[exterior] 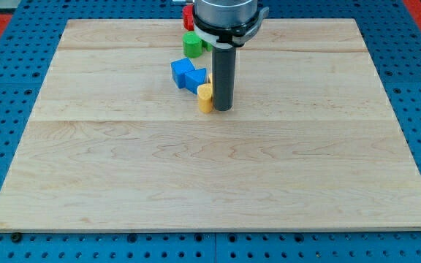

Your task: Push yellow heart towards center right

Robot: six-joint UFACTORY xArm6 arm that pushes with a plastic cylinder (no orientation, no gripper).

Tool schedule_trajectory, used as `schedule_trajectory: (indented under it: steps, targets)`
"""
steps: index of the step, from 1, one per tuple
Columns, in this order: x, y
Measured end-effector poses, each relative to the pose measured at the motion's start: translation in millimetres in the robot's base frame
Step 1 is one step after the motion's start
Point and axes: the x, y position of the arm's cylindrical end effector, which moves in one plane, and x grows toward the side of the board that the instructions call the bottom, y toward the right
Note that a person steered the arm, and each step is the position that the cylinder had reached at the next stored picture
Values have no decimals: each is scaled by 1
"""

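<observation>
1. Board (218, 190): a pale wooden table top on a blue pegboard surround. We list its near half, toward the view's bottom, as bearing no blocks.

2. My tip (222, 109): the lower end of our dark rod, set down on the wood a little above the board's middle and slightly to the view's right of centre. The tool is a plain rod with nothing to spread or pinch; it holds nothing and stands just to the view's right of the yellow heart, touching it or nearly so.

3. Yellow heart (205, 97): the task's block, lying left of centre in the upper half, pressed close against the rod's left side. Part of it may be hidden behind the rod; a sliver of yellow shows higher up beside the rod.

4. Blue blocks (187, 74): a cube and a triangle, just up and left of the yellow heart, the triangle seemingly touching it.

5. Green block (192, 44): farther back, near the top edge; shape hard to make out.

6. Red block (188, 16): at the far edge, mostly hidden by the arm's housing.

7. Progress, as we judge it: the heart sits well apart from the centre right, so the push is essentially undone. Our tip is on the wrong side for a rightward shove; we judge it must go round to the heart's left first.
</observation>
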Motion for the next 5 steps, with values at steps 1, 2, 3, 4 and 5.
schedule_trajectory:
  steps: [1,2,3,4,5]
  targets:
    - [0,-2]
    - [1,-2]
    - [1,-2]
    - [33,-2]
    - [43,31]
